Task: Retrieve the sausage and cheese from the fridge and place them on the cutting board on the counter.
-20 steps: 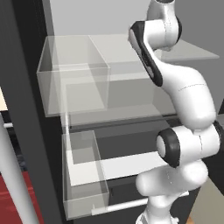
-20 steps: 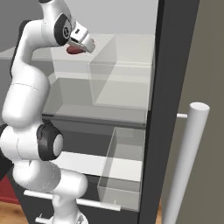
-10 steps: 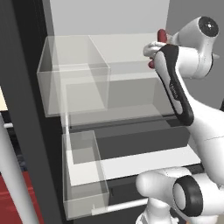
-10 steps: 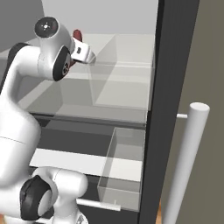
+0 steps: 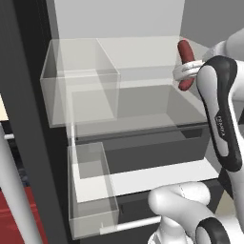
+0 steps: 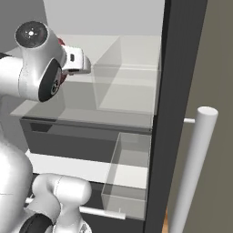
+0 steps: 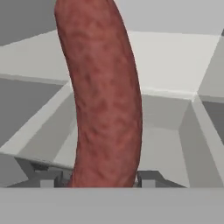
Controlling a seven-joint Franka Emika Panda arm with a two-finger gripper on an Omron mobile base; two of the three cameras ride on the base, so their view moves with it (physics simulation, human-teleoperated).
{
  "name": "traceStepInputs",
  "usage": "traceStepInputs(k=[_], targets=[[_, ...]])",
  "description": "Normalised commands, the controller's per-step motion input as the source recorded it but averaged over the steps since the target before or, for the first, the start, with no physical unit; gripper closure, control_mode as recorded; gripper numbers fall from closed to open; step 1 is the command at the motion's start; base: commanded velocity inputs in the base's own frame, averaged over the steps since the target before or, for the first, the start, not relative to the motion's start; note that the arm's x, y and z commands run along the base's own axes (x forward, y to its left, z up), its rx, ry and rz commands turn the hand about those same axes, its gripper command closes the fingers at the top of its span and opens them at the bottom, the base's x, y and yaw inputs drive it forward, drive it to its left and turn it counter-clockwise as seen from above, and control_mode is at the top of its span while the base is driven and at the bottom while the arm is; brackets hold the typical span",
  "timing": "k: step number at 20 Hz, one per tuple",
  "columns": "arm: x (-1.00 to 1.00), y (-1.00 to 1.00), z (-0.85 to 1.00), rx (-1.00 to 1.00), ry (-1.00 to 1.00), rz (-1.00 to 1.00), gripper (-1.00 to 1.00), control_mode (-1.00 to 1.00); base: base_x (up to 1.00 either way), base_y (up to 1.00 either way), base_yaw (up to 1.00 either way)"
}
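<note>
Dark red, mottled skin is seen rising between the two small finger tips of the gripper, which is closed on the sausage near its lower end. The sausage is thus held in the air, off every shelf, in front of the pale interior of the fridge by the right edge of the upper shelf. In the left base view the sausage is seen standing nearly upright, its rounded top above the white hand and its lower end below it. In the right base view the hand is plainly seen to the right of the arm's round joint, and just a sliver of the sausage is shown behind it; the clear bin on the shelf and the long bar handle are better seen there. The step in hand is judged to be the carrying out: the grip should be kept firm and the sausage drawn straight back, clear of the shelf edge and the door, before it is swung toward the cutting board. Cheese cannot be made out.
</note>
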Motion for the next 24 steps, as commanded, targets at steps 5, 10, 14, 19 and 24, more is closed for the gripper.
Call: traceStepInputs(k=[5,10,14,19,24], targets=[[-1.0,-0.03,-0.08,-0.14,0.01,0.01,1.0,-1.0,0.0,0.0,0.0],[-0.99,-0.36,0.0,0.0,-0.04,-0.25,1.0,-1.0,0.0,0.0,0.0],[-1.0,-0.16,0.01,0.0,-0.08,-0.2,1.0,-1.0,0.0,0.0,0.0],[-0.58,0.0,0.06,-0.01,-0.01,-0.01,1.0,-1.0,0.0,0.0,0.0],[0.0,0.02,-0.3,0.0,0.01,0.09,1.0,-1.0,0.0,0.0,0.0]])
